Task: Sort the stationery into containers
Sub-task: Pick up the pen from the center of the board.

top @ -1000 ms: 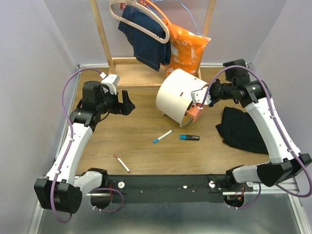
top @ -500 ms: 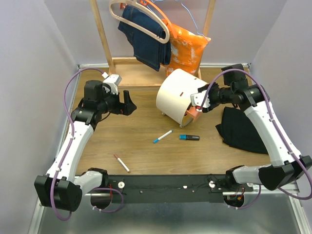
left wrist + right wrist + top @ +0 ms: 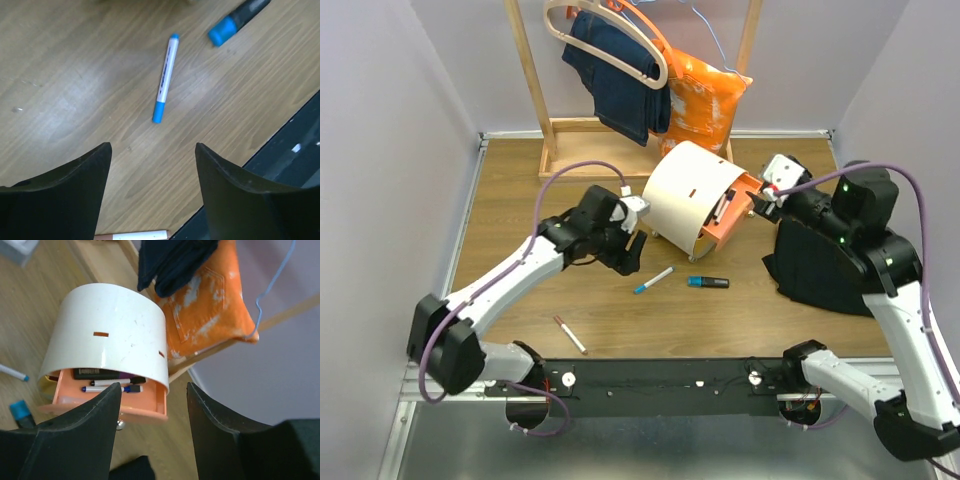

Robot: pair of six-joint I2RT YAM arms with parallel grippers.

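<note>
The cream cabinet lies in the middle with one orange drawer pulled out. In the right wrist view that drawer holds a black-capped white pen, a blue pen and a black item. My right gripper hangs open just right of the drawer, nothing between its fingers. On the wood lie a blue-capped white pen, a blue-capped black marker and a red-and-white pen. My left gripper is open above the floor, short of the white pen.
A dark folded cloth lies at the right under my right arm. A wooden rack with blue clothes and an orange bag stands behind the cabinet. The black front rail borders the near edge.
My left arm swung right and down toward the white pen, its jaws narrowing a little. My right gripper opened, let go of the drawer and drew back right.
</note>
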